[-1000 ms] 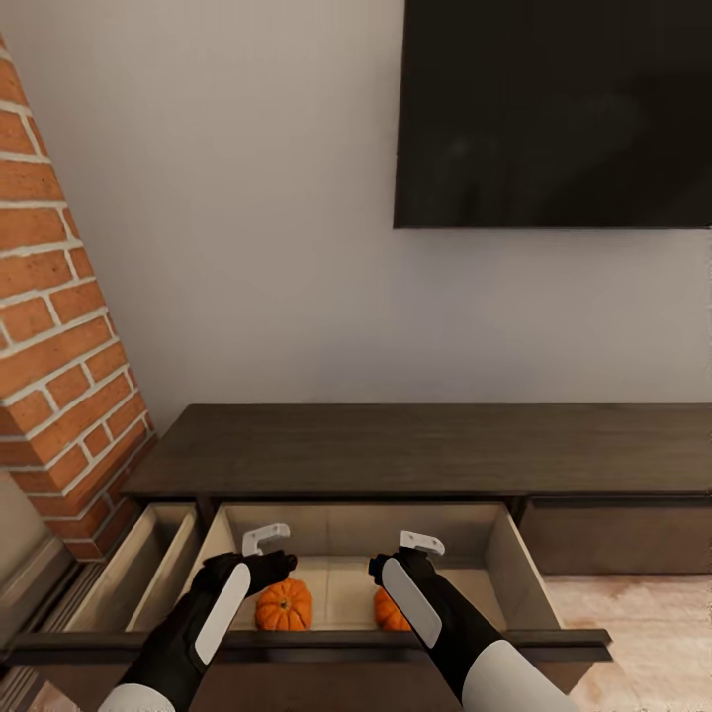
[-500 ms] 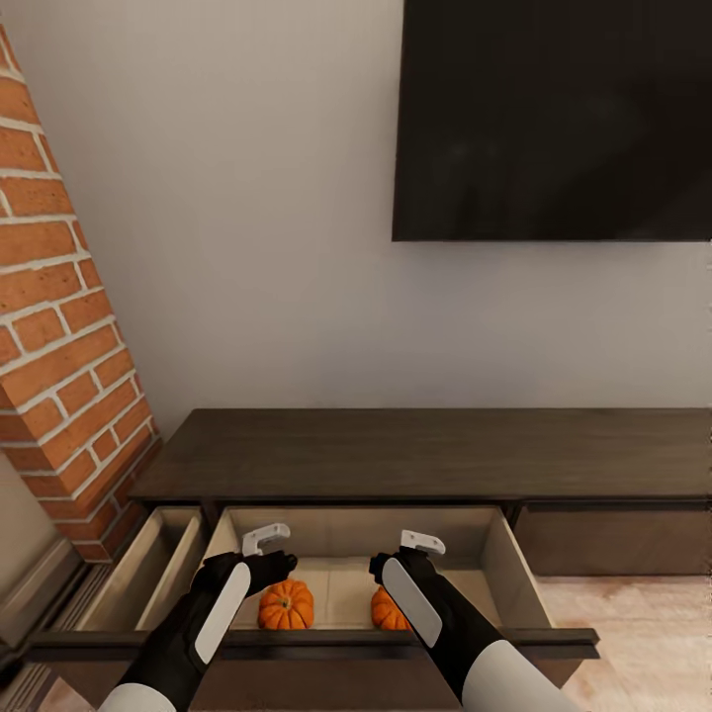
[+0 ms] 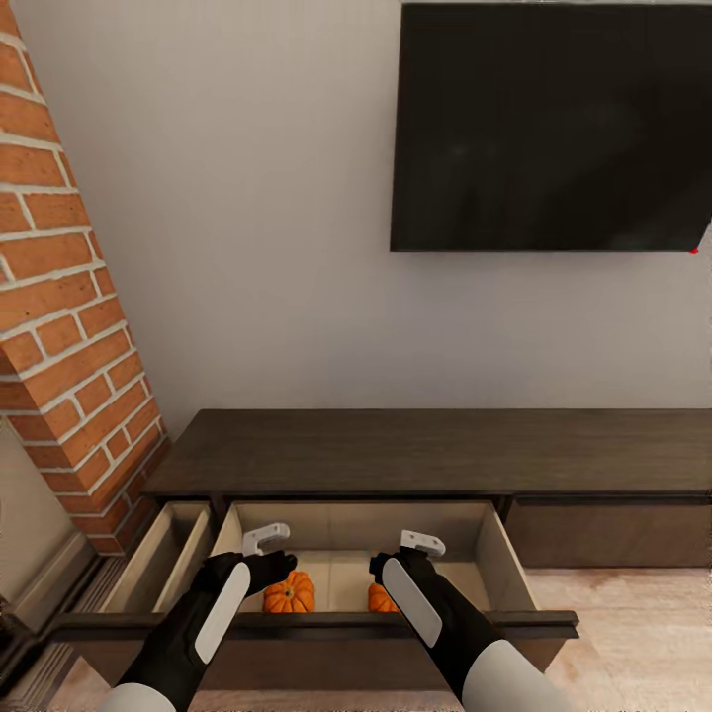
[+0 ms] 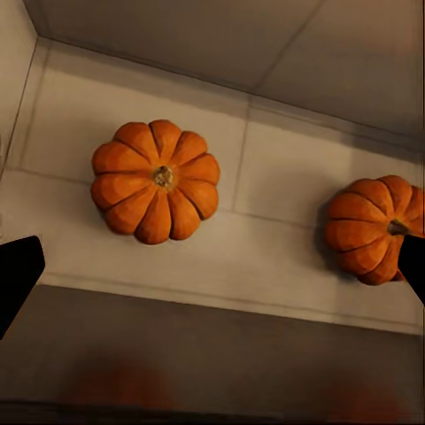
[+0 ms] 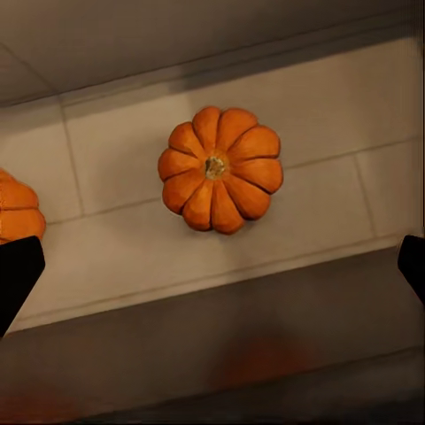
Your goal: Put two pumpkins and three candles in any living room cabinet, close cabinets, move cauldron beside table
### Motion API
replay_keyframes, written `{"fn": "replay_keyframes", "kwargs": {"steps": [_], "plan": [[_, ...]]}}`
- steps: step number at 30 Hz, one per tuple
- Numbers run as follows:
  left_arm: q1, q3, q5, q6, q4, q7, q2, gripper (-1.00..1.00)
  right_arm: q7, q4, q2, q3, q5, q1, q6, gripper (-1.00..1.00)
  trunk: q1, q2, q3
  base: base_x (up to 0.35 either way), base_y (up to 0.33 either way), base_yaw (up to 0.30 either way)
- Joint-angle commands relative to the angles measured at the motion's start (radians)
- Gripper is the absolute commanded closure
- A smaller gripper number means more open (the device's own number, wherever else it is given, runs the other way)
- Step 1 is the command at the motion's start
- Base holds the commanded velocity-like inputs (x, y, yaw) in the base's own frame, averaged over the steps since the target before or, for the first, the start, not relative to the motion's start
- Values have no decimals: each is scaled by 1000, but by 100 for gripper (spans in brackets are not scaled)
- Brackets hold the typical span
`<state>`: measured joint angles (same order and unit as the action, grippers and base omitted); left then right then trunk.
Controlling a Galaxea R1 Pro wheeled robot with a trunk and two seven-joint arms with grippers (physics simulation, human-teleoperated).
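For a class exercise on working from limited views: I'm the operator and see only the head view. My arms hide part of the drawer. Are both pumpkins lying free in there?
Observer: Yes. In the left wrist view both pumpkins sit apart on the pale drawer floor, stems up.
Operator: Is the left hand holding anything?
Observer: No, the left hand is open, its fingers spread wide with nothing between them.
Operator: And the right?
Observer: The right hand is open too, above one pumpkin.
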<state>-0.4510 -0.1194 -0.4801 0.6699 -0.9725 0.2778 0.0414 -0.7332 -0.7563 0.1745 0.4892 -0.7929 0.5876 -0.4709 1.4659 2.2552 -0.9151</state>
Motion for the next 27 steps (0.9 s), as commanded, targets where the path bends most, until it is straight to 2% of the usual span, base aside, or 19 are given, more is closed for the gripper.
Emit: {"fn": "replay_keyframes", "kwargs": {"steps": [1,27], "plan": [[0,0,0,0,0,0,0,-100,0,0,0,0,0,0,0,-100,-4,-7,3,-75,0,0],[0,0,0,0,0,0,0,-100,0,0,0,0,0,0,0,-100,-104,-189,85,-5,0,0]]}}
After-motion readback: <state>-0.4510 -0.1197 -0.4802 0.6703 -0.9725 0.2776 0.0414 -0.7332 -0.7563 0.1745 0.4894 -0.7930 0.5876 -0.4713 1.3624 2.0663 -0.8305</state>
